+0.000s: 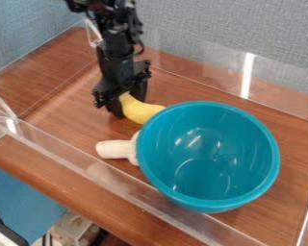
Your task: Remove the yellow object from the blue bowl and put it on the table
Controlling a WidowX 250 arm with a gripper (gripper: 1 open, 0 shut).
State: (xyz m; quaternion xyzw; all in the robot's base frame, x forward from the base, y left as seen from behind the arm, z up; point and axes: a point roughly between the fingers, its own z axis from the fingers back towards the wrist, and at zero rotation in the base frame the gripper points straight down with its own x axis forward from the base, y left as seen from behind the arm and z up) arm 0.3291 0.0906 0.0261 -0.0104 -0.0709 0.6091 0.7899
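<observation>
Wood-grain surface (66, 96) carries the yellow object (142, 111) under the tool (119, 100); the tool is closed around it.

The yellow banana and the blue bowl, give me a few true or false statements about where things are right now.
1. The yellow banana lies inside the blue bowl. False: it is outside the bowl, on the table, just beyond the bowl's far left rim.
2. The blue bowl has nothing in it. True.
3. The end effector is right at the banana's left end, pointing down. True.
4. A cream toy lies on the table against the bowl's left side. True.
5. The bowl is tipped on its side. False: it stands upright, opening upward.
</observation>
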